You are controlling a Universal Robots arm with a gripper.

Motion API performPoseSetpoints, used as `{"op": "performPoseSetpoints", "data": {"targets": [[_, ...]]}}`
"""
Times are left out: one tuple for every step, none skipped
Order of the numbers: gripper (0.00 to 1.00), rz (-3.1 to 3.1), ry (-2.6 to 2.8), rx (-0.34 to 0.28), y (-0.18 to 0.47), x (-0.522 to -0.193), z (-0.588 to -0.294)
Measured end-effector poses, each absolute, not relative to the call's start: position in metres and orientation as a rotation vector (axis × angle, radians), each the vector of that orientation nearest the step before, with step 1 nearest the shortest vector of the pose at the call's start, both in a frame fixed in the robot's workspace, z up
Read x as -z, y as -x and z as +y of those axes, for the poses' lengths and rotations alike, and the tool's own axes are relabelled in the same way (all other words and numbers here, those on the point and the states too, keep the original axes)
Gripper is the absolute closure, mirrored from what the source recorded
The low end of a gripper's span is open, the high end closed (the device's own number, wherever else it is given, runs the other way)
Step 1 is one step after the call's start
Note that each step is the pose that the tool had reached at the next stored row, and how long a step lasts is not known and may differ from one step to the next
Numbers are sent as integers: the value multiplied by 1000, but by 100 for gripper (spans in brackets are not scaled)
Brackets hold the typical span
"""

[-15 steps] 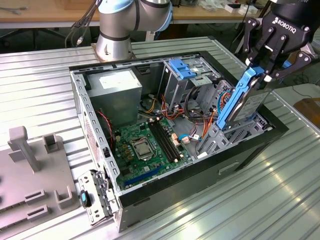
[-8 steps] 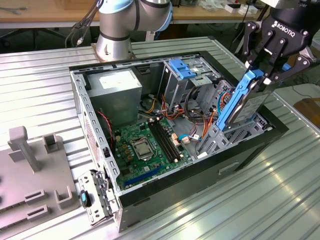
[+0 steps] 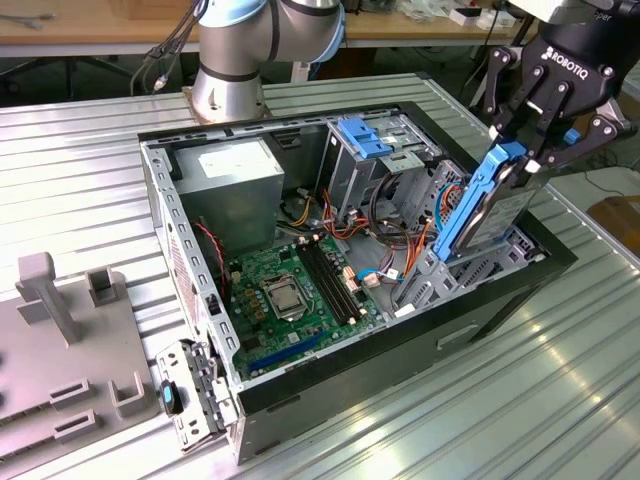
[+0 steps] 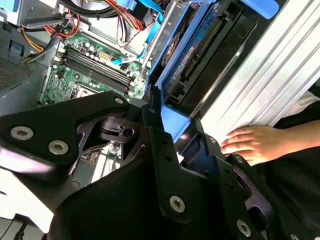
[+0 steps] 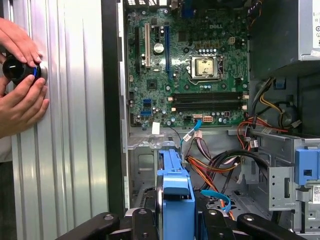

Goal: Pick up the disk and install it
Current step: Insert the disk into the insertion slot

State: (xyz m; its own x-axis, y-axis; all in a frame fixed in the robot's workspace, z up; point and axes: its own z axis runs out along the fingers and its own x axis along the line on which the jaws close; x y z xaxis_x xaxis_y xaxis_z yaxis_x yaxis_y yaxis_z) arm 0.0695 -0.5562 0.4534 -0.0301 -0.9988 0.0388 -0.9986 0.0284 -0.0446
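Open PC case point(image 3: 400, 352), green mobo point(image 3: 262, 270), grey PSU point(image 3: 236, 180), ribbed metal table point(image 3: 520, 400)

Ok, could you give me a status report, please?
Pincer shut on disk. Disk tilted, low end inside case. Cables close by; hand on table beside it.

Ribbed metal table point(image 3: 90, 160) is carrying an open computer case point(image 3: 400, 350) lying on its side mid-table. A grey moulded fixture point(image 3: 60, 330) is sitting at the exterior view's left, well apart from the case, and the arm base point(image 3: 228, 90) is standing behind the case, probably bolted at the far edge. In the first wrist view a person's hands point(image 5: 20, 100) are resting on the ribs beside the case, holding a small black round object point(image 5: 17, 69) against the surface; in the second wrist view a hand point(image 4: 252, 142) is lying on the table.
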Motion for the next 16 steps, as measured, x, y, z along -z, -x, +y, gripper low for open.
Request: {"op": "performPoseSetpoints", "data": {"targets": [[63, 2251, 2186, 91, -70, -453, -556], [63, 2252, 2187, 89, -70, -453, -556], [63, 2254, 2190, 83, -70, -453, -556], [63, 2257, 2193, 77, -70, -454, -557], [63, 2263, 2199, 66, -70, -454, -557], [63, 2266, 2203, 58, -70, -455, -556], [63, 2268, 2204, 55, -71, -455, -556], [63, 2268, 2204, 54, -71, -455, -556], [63, 2268, 2204, 54, -71, -455, -556], [63, 2268, 2205, 54, -71, -455, -556], [63, 2268, 2205, 54, -71, -455, -557], [63, 2268, 2205, 55, -71, -455, -557], [63, 2268, 2205, 54, -72, -456, -557], [63, 2268, 2204, 54, -72, -456, -557], [63, 2268, 2204, 54, -72, -457, -557], [63, 2268, 2205, 54, -72, -458, -556]]}}
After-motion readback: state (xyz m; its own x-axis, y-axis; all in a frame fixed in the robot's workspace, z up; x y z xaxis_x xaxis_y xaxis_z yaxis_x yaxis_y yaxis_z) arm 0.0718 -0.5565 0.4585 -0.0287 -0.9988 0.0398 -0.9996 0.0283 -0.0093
